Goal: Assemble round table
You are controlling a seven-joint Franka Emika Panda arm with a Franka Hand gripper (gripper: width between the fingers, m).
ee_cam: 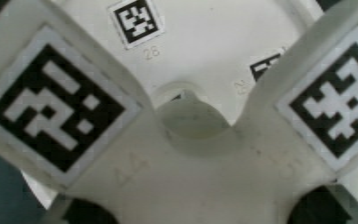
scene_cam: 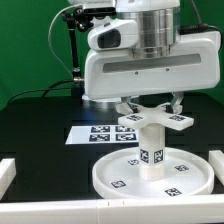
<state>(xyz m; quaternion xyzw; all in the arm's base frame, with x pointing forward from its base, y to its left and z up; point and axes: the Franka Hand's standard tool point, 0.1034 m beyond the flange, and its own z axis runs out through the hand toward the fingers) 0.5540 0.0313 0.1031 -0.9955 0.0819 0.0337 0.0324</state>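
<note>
— What do we get from the exterior view that the wrist view lacks?

— The whole stack. We see the round disc (scene_cam: pixel 104 178) lying flat on the black table (scene_cam: pixel 40 120). The cylinder leg (scene_cam: pixel 151 152) stands upright at its middle, and the cross-shaped piece (scene_cam: pixel 152 121) sits on top of the leg. The gripper (scene_cam: pixel 151 107) hangs over the cross, one finger on each side. The marker board (scene_cam: pixel 88 132) lies behind the disc.

— And the wrist view?

— The cross-shaped piece (ee_cam: pixel 194 150), with its hub and arms close up, and part of the disc below it.

— Is the tool clamped?

— Yes; the fingers are closed on the hub of the cross-shaped piece.

— Any writing?

— Besides a small number under one tag, the only print we make out is the black-and-white square tags (ee_cam: pixel 60 95), sharp here and small in the exterior view.
</note>
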